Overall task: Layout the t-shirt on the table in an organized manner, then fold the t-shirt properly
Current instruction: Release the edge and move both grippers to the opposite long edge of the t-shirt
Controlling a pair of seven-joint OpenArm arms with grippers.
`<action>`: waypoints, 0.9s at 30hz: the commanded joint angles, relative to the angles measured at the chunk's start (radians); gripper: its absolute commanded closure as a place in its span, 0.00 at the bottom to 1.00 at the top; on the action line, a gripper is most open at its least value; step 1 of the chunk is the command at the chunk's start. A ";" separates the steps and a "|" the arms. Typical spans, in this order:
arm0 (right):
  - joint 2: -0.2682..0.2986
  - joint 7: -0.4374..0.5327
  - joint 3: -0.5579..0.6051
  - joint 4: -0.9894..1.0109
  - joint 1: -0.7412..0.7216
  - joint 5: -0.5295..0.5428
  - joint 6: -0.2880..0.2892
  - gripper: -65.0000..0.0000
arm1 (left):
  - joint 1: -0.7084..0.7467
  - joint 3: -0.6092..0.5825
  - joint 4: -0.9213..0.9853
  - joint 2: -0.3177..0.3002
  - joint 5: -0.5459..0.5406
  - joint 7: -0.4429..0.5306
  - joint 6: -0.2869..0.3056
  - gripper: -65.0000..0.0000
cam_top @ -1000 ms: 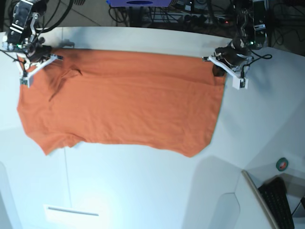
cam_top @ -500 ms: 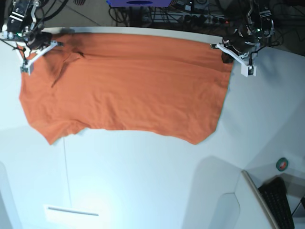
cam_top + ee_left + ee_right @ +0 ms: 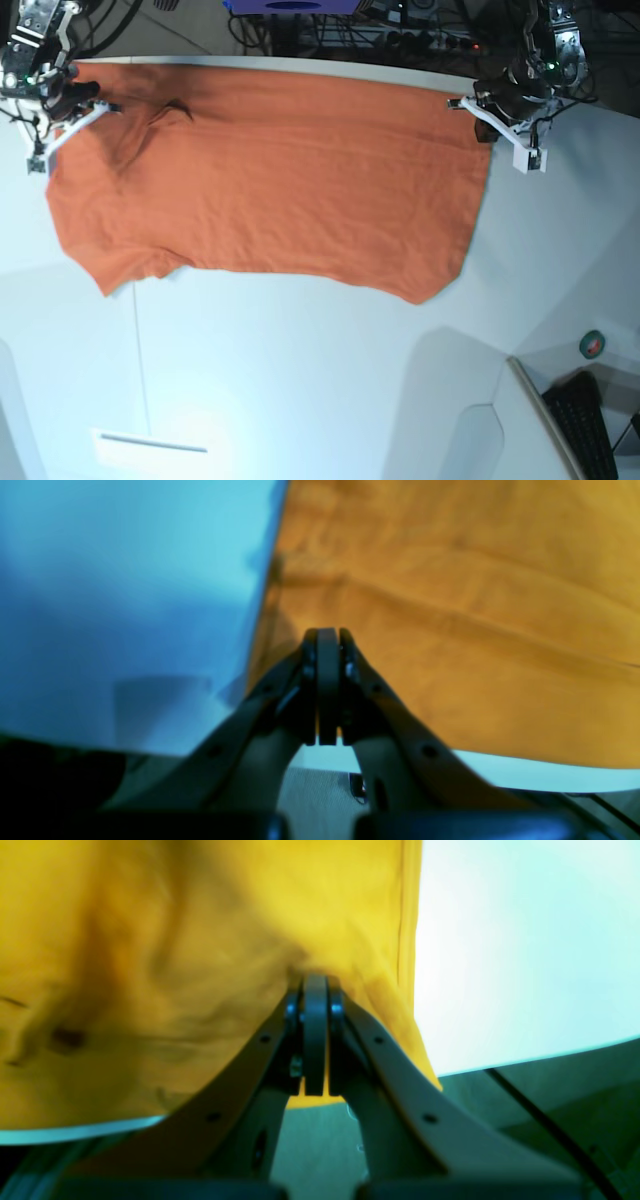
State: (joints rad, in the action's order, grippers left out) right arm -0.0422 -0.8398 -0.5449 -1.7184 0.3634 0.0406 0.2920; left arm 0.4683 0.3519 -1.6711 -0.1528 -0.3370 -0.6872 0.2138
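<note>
Left tool [image 3: 487,110]: shut and empty above t-shirt [image 3: 270,180] far corner. Right tool [image 3: 75,100]: shut and empty above opposite far corner. T-shirt: spread flat on bench [image 3: 300,380], long axis side to side, sleeve end toward right tool; far hem at bench's back edge, farther back than a second ago. Nearby: green tape roll [image 3: 592,345], keyboard [image 3: 585,425], well clear.

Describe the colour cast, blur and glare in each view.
Base view: fisheye bends the table edges, glare near the bottom, t-shirt true orange. Left wrist view: blue cast on the table, shirt soft, left gripper dark. Right wrist view: shirt reads yellow, blurred, table blown out white beside the right gripper.
</note>
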 commanded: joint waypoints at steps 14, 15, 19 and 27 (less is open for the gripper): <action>0.169 -0.048 -0.001 0.421 -0.639 -0.002 -0.003 0.75 | -0.104 0.059 -0.106 -0.011 -0.004 0.001 0.005 1.00; 0.178 -0.037 -0.001 0.492 -0.683 -0.002 -0.003 0.67 | -0.104 0.066 -0.106 -0.011 -0.004 0.001 0.005 1.00; 0.207 0.095 -0.001 0.786 -0.829 -0.002 -0.003 0.34 | -0.096 0.077 -0.103 -0.014 -0.004 0.001 0.005 0.82; 0.249 0.291 0.055 1.199 -0.998 -0.003 -0.003 0.29 | -0.098 0.212 -0.100 -0.011 -0.004 0.001 0.008 0.40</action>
State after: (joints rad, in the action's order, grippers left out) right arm 0.1955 -0.5617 -0.4870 -0.5026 -0.5991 0.0280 0.2848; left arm 0.3740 0.5621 -1.7542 -0.1555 -0.3302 -0.7044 0.2150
